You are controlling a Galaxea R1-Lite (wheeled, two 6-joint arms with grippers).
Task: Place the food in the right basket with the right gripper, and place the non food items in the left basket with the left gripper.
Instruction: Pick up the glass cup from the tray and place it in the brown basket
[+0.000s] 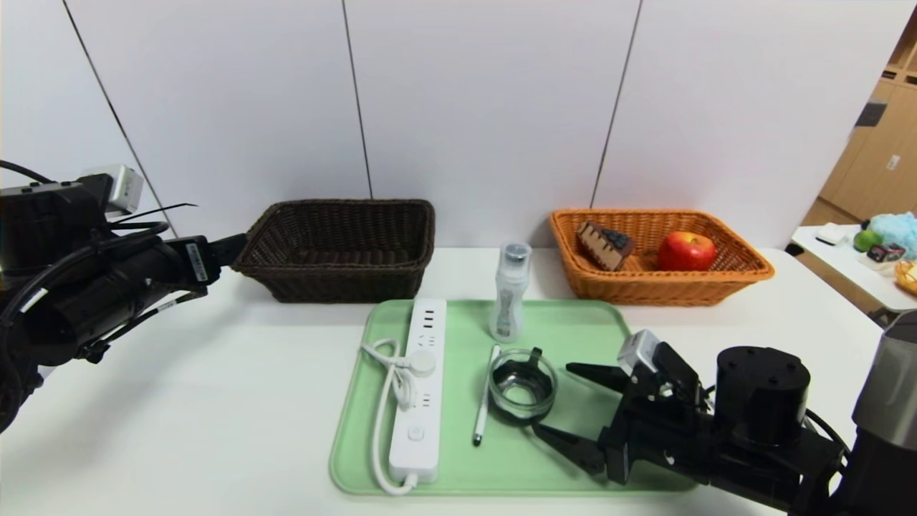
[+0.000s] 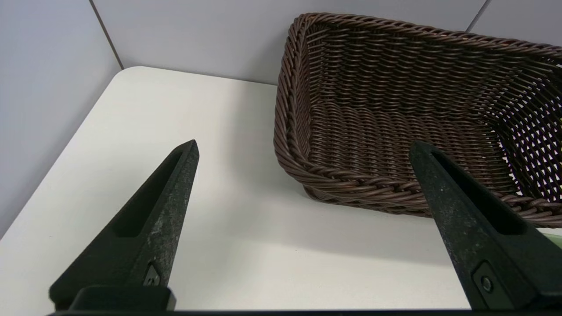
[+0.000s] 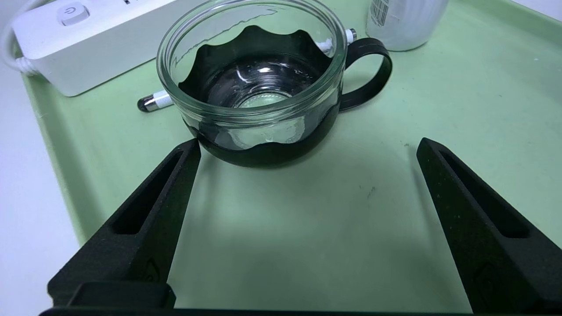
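Note:
The dark brown left basket is empty. The orange right basket holds a cake slice and a red apple. On the green tray lie a white power strip, a small bottle, a stylus pen and a glass cup. My right gripper is open and empty, low over the tray, just right of the cup. My left gripper is open and empty, beside the brown basket's left end.
The tray sits at the table's middle front, the baskets behind it against the white wall. A side table with toys stands at the far right. Bare tabletop lies left of the tray.

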